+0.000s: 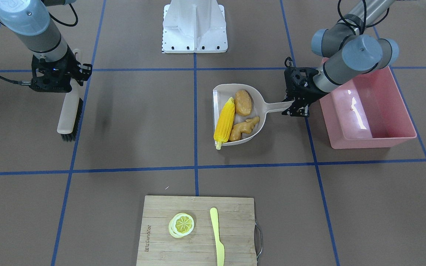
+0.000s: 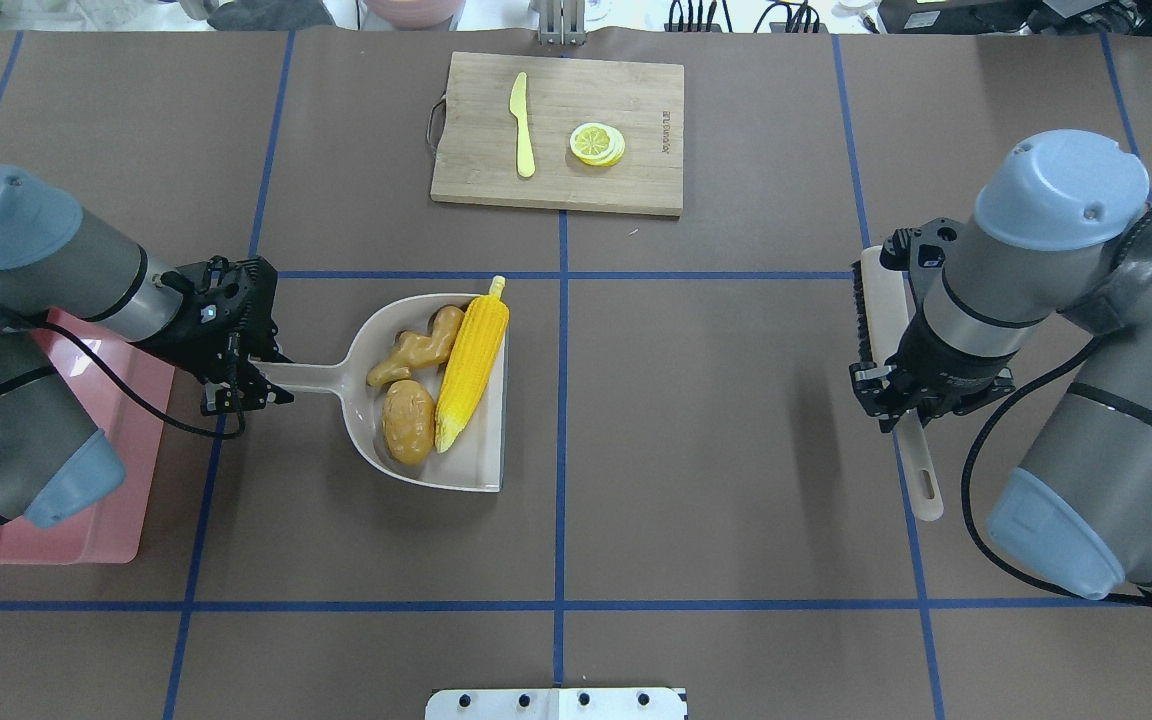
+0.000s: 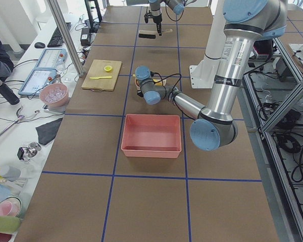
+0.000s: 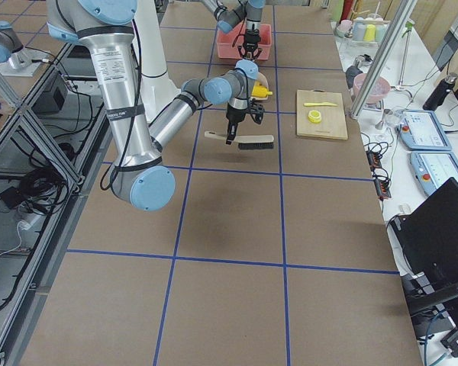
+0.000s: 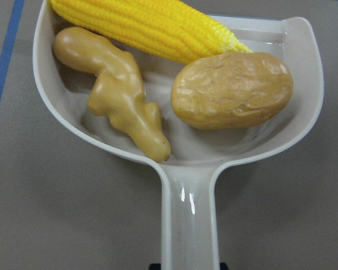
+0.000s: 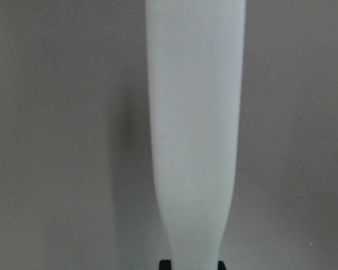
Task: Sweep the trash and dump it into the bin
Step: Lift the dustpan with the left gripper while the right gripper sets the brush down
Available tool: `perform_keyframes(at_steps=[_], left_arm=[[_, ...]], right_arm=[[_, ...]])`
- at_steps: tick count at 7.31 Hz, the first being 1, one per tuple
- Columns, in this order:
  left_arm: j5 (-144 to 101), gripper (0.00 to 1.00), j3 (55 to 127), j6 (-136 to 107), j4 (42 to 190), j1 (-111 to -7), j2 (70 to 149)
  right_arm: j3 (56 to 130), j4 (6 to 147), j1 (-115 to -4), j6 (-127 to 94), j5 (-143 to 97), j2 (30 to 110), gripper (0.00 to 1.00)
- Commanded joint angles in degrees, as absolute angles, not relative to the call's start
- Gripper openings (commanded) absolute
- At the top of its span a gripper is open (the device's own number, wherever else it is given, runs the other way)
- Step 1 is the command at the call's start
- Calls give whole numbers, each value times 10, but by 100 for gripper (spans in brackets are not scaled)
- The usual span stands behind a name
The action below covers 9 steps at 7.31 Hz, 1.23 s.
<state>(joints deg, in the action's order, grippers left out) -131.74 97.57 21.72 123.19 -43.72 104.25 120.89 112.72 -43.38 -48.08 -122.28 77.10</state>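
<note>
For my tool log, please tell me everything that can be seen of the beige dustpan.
The dustpan is beige, apparently glossy plastic: a shallow rounded scoop with a raised rim, a straight open edge and a long handle. The left gripper is shut on the handle. The corn cob, the potato and the ginger root lie in the scoop. Whether it touches the table I cannot tell.

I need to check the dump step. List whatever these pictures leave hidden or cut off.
Bin: overhead view, mostly under the left arm.
Left pincer: left wrist view, almost wholly below the frame.
Brush: right wrist view, bristles outside the frame.
Knife: front-facing view, end cut by bottom edge.
</note>
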Motion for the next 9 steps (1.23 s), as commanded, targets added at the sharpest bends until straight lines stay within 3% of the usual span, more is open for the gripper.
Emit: perform_keyframes(at_steps=[1,4,7,9], left_arm=[[-1331,0,976,198,1256,-436,1046],[-1358,0,974,149,1316,-436,1046],[-1374,0,974,49,1433,-439,1032],[-1374,0,976,21,1506,-473,993]], right_arm=[[1222,1125,-453,-427,-1226,822,0],[1203,1038,-479,-408,-1230,894,0],[1116,891,-492,-433,-1267,906,0],[1098,852,-491,-432,-1281,927,0]])
